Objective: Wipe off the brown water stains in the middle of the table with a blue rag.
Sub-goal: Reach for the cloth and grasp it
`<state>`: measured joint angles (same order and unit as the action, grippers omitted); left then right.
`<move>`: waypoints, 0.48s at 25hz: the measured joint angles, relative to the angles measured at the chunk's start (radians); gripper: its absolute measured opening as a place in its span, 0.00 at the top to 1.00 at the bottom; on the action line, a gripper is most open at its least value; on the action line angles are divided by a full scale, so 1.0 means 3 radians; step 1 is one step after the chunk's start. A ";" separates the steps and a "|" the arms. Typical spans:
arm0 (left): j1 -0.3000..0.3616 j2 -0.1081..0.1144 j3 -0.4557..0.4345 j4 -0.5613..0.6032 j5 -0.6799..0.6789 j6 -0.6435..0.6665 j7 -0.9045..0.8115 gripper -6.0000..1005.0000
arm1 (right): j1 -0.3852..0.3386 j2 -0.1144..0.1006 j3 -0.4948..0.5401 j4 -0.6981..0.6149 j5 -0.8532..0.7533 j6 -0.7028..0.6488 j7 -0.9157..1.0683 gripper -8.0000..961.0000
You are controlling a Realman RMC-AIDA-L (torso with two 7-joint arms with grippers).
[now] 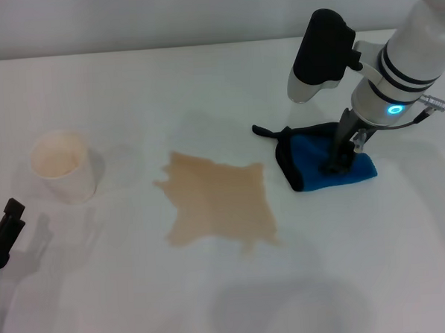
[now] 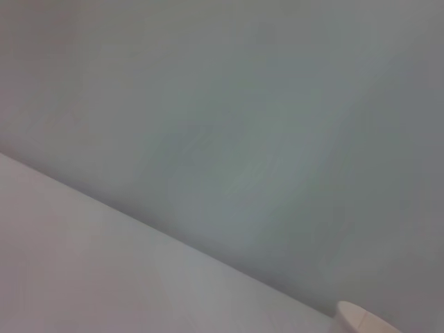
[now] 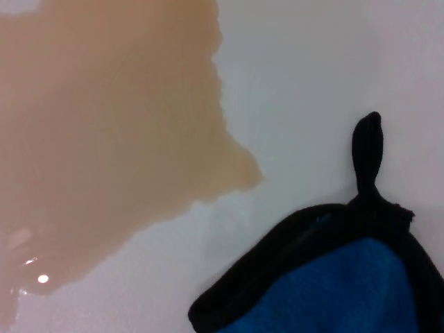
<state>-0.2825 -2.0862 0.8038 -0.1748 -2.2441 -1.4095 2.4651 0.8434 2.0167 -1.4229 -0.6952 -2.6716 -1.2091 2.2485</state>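
Right gripper: I saw my right gripper point(image 1: 340, 156) come down from the far right onto the blue rag point(image 1: 325, 161); its dark fingers point(image 1: 334, 163) were planted in the cloth, part open and still closing on it as far as I could read from the head view.

Blue rag: it lay bunched on the tabletop point(image 1: 215, 301), right of centre, with its black-trimmed edge turned left toward the spill and its small black loop point(image 1: 264, 131) trailing off the far left corner. In the right wrist view I saw the blue rag point(image 3: 347, 291) with its black border and the loop point(image 3: 366, 149) lying flat on the white surface.

Brown water stains: the tan puddle point(image 1: 217, 200) sat in the middle of the tabletop, jagged at the edges, just left of the rag and apart from it; a strip of bare white showed between them. The right wrist view gave me the same gap, with the brown water stains point(image 3: 104, 139) close to the rag's black edge but not touching it.

Paper cup: a white cup point(image 1: 62, 165) stood upright at the left, well apart from the puddle.

Left gripper: my left gripper point(image 1: 6, 230) was low at the near left edge, away from the work; I could not tell whether it was wide or narrow. Its wrist view showed only a corner of the tabletop point(image 2: 104, 277), blank wall and a sliver of the cup rim point(image 2: 364, 318).
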 joint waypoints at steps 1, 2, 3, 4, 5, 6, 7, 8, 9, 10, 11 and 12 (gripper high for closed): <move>0.0002 -0.0001 0.0000 0.0000 0.0000 -0.0001 0.0000 0.11 | 0.0001 0.0000 -0.0002 0.0000 0.0000 -0.0001 0.0000 0.71; 0.0003 -0.0001 0.0000 0.0000 0.0000 -0.0002 0.0000 0.11 | 0.0003 0.0000 -0.0003 0.0000 -0.0001 -0.0002 0.0000 0.71; 0.0004 -0.0003 0.0000 0.0000 0.0000 -0.0004 0.0000 0.11 | 0.0005 0.0000 -0.0004 0.0000 -0.0002 -0.0006 0.0000 0.72; 0.0006 -0.0004 0.0000 0.0000 0.0000 -0.0005 0.0000 0.11 | 0.0005 -0.0001 -0.0004 0.0001 -0.0005 -0.0011 0.0000 0.73; 0.0007 -0.0006 0.0000 0.0000 0.0000 -0.0007 0.0000 0.11 | 0.0006 -0.0001 -0.0004 0.0001 -0.0007 -0.0018 0.0000 0.74; 0.0009 -0.0006 0.0000 0.0000 0.0000 -0.0007 0.0000 0.11 | 0.0006 -0.0001 -0.0004 0.0001 -0.0007 -0.0021 0.0000 0.74; 0.0010 -0.0006 0.0000 0.0000 0.0000 -0.0007 0.0000 0.11 | 0.0006 -0.0002 -0.0004 0.0001 -0.0007 -0.0025 0.0000 0.75; 0.0011 -0.0006 0.0000 0.0000 0.0000 -0.0007 0.0000 0.11 | 0.0007 -0.0003 -0.0003 0.0000 -0.0008 -0.0035 0.0000 0.76; 0.0011 -0.0005 0.0000 0.0000 0.0000 -0.0007 0.0000 0.11 | 0.0007 -0.0003 -0.0003 -0.0005 -0.0011 -0.0047 0.0000 0.76; 0.0011 -0.0005 0.0000 0.0000 0.0000 -0.0007 0.0000 0.11 | 0.0007 -0.0002 -0.0002 -0.0014 -0.0013 -0.0067 0.0000 0.77; 0.0011 -0.0005 0.0000 0.0000 0.0000 -0.0007 0.0000 0.11 | 0.0006 -0.0002 -0.0001 -0.0026 -0.0015 -0.0090 0.0000 0.78; 0.0011 -0.0005 0.0000 0.0000 0.0000 -0.0007 0.0000 0.11 | 0.0006 -0.0001 0.0000 -0.0036 -0.0016 -0.0110 0.0000 0.78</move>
<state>-0.2791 -2.0878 0.8038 -0.1748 -2.2441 -1.4117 2.4651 0.8453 2.0163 -1.4231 -0.7061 -2.6763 -1.2419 2.2485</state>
